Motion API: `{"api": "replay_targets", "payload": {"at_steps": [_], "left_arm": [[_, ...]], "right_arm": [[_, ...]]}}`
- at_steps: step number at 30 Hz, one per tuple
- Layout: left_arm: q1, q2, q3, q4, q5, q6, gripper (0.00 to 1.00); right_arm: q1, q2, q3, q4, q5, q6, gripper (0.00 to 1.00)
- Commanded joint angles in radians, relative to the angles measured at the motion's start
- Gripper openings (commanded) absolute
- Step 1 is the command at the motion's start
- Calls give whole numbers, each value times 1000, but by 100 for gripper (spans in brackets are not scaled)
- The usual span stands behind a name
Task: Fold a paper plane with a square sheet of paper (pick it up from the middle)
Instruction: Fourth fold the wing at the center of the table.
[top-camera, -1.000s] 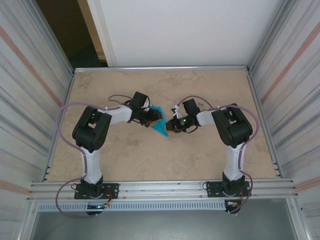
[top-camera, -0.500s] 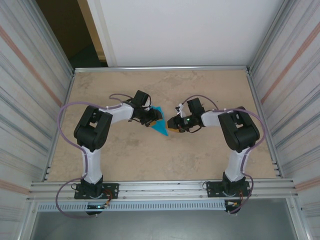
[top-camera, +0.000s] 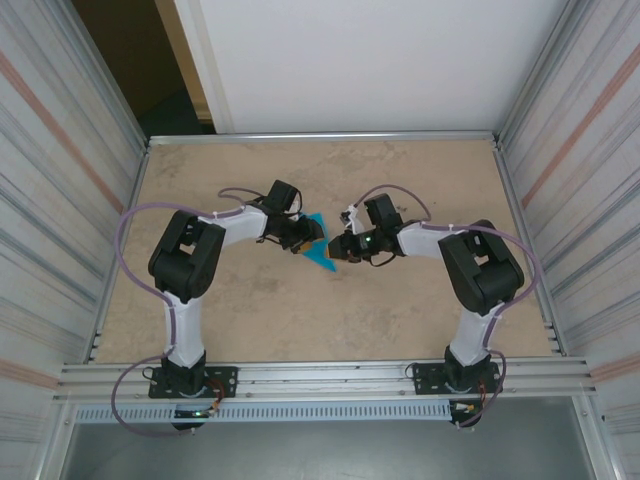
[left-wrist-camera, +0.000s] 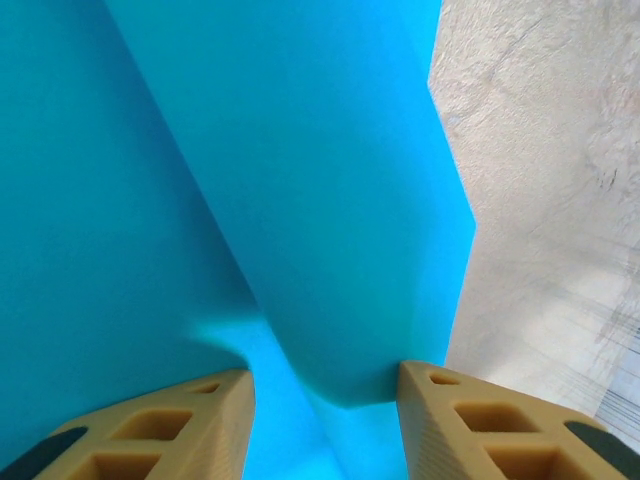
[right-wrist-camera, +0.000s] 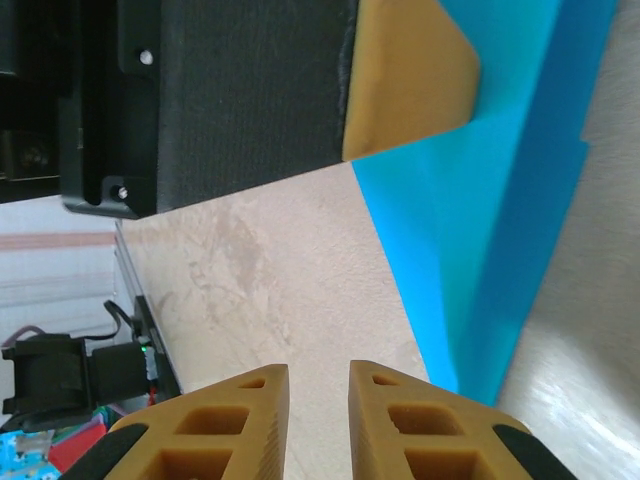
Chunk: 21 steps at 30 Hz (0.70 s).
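Lying creased on the mottled beige counter: the paper plane
Left tool half-open astride its raised fold; right tool barely parted, empty; ribbed metal walls either side.

surface: beige mottled table, flat, metal rim along its edges | on it: one bright cyan-blue paper plane, near the middle | lie: sharp point toward the near edge, long creases showing

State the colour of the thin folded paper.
Bright cyan-blue folded paper, clearest in the left wrist view.
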Motion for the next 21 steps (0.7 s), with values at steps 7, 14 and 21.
{"api": "replay_targets", "payload": {"at_steps": [7,14,21], "left_arm": [[-4,78,-28,-152,-82,13,44],[-6,80,-25,-168,-83,12,44],[-5,80,-22,-175,-84,10,44]], "right_arm": [[14,82,60,-12,3,-11,20],[15,106,65,-21,4,-16,19],[15,123,72,-31,9,-19,19]]}}
